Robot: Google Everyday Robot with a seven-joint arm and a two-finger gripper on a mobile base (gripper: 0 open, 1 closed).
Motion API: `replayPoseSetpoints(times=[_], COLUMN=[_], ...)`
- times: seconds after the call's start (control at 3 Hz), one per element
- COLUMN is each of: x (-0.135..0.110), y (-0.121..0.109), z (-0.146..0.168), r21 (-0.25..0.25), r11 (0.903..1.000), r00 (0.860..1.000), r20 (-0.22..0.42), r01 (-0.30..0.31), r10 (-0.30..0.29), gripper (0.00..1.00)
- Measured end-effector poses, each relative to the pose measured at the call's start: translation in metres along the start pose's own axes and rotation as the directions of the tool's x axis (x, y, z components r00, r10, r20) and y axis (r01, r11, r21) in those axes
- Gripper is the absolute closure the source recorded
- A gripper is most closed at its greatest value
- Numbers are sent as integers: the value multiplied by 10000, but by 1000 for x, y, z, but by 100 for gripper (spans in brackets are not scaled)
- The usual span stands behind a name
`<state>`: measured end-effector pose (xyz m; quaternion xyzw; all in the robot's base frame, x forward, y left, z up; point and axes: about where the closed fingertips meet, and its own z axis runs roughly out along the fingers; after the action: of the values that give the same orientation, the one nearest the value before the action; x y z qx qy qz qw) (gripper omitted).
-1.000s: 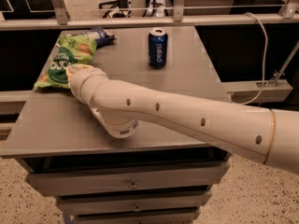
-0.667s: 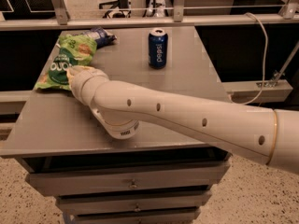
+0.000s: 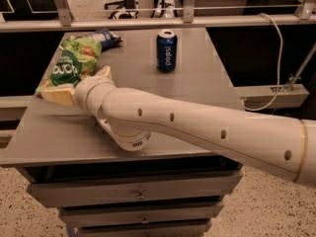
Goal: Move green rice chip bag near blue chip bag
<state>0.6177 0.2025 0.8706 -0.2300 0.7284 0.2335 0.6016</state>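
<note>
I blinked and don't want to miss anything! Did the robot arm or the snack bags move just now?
The arm shifted slightly and its gripper opened wide; the snack bags stayed put. The gripper is at the near end of the green rice chip bag, same as before. The blue chip bag lies at the far end of the green one, and the Pepsi can stands upright where it stood.

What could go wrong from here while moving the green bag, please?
The end effector sits at the near end of the glossy bright green snack bag, which lies by the left edge of the grey table; a slip could drop it. Pushing could shove the navy foil bag off the rear.
</note>
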Motion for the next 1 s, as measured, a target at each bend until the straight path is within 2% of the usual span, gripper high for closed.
replayPoseSetpoints(times=[0.33, 0.67, 1.0], x=[5, 19, 18], y=[-2, 13, -11], z=[-31, -70, -95], r21=[-48, -446, 43], r11=[10000, 9987, 9997], r00=[9999, 9993, 9995], r20=[-165, -274, -170], r01=[44, 235, 261], r10=[-45, -247, -260], gripper=[0, 0, 0])
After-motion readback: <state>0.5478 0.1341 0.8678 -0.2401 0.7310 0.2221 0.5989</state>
